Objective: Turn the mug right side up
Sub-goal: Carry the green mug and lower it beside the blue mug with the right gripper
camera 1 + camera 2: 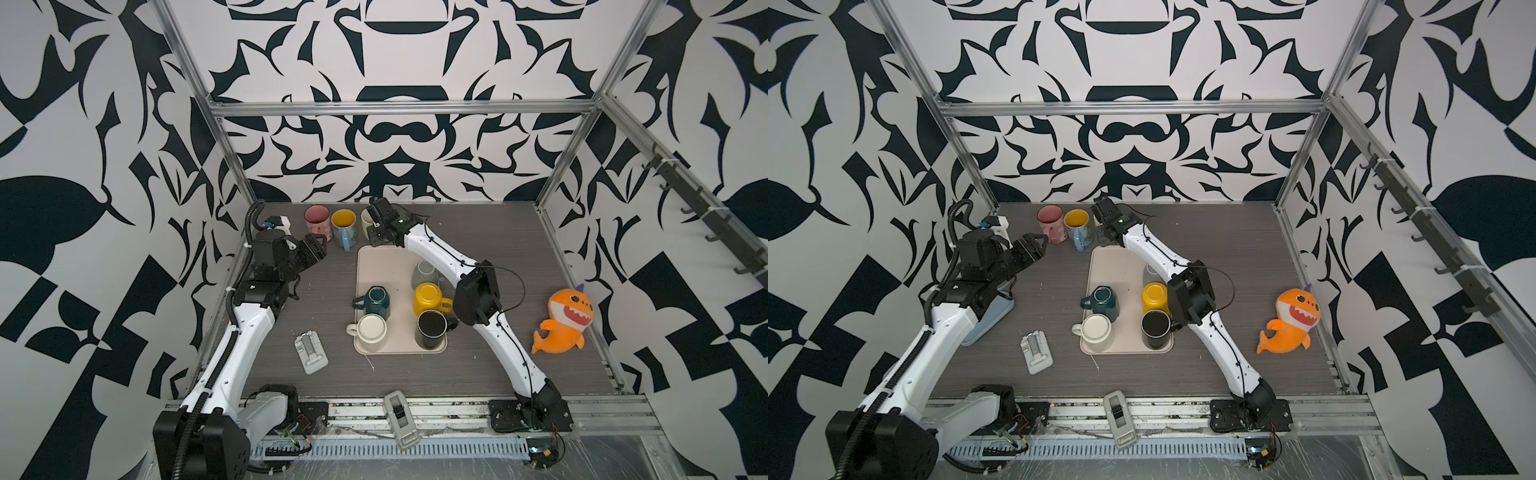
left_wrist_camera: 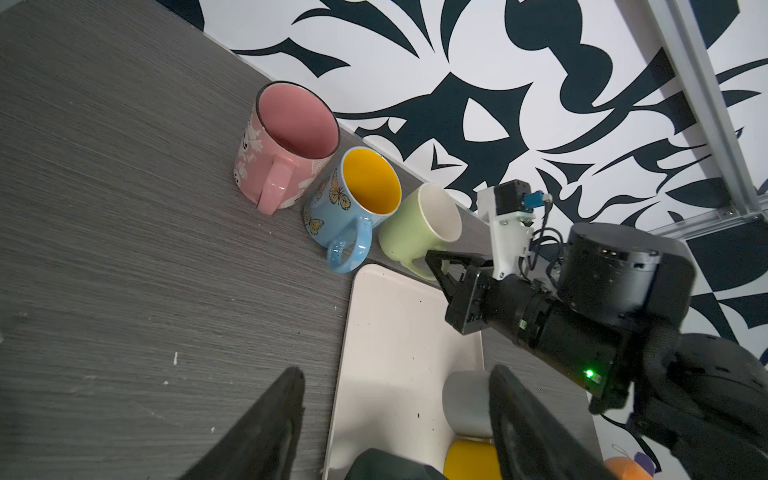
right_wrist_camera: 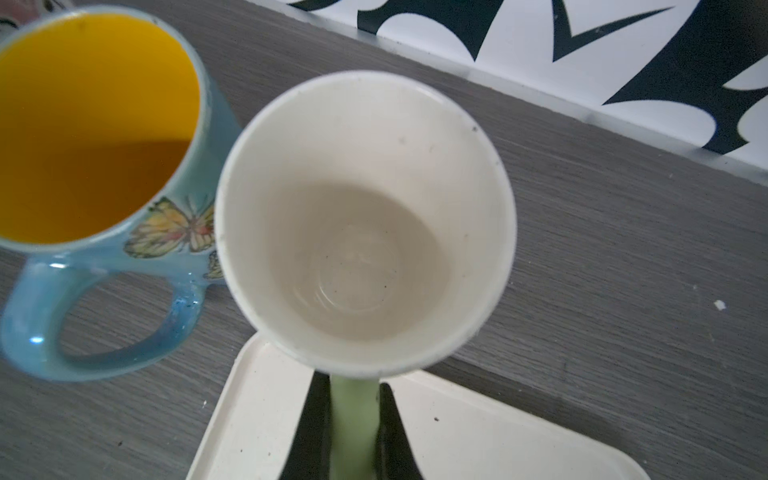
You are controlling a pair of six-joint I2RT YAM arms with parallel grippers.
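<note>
At the back edge of the table (image 1: pixel 498 249) the green mug (image 3: pixel 365 216) was mouth up, its handle clamped in the right gripper (image 3: pixel 355 386), the left gripper (image 2: pixel 397 372) agape and empty; only release seemingly remained.

Green mug (image 1: pixel 364 221) mostly hidden behind right pincer (image 1: pixel 374 233).

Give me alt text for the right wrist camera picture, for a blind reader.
The right gripper is shut on the handle of an upright pale green mug, its empty white inside facing the camera. A blue butterfly mug stands beside it, near a corner of the cream tray.
</note>
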